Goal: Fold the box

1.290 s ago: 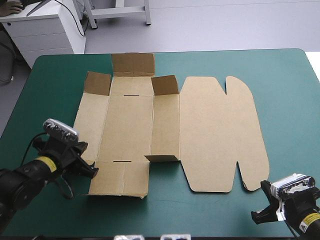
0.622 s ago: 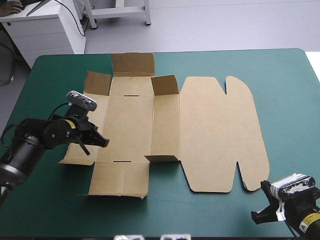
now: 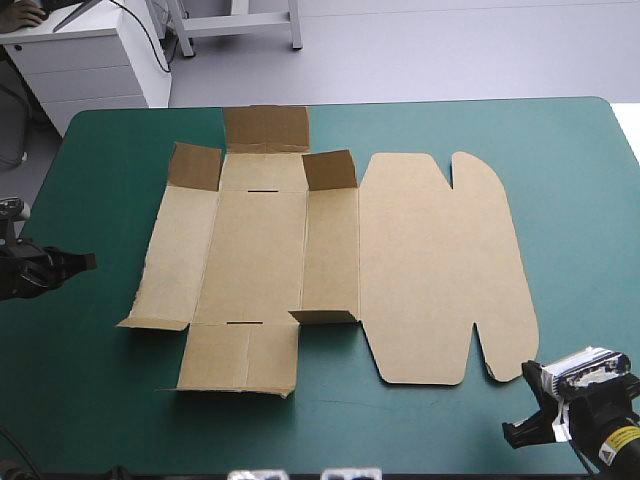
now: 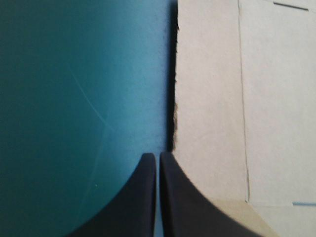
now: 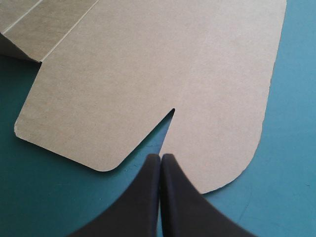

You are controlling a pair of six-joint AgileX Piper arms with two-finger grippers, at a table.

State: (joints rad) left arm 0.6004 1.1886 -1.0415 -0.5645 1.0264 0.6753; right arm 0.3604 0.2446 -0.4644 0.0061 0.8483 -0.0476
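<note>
Honestly, folding is barely starting: the box (image 3: 330, 270) is lying nearly flat. Both the left gripper (image 4: 158, 157) and right gripper (image 5: 160, 157) are sitting pinched together, empty.

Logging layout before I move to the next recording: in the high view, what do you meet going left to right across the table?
left tool, shut → box, lying flat with some small flaps raised → right tool, shut, just off the box's near right corner.

Plain brown box (image 3: 420, 260), plain teal-green cover (image 3: 580, 160), black fingers (image 5: 180, 197) on both arms.
</note>
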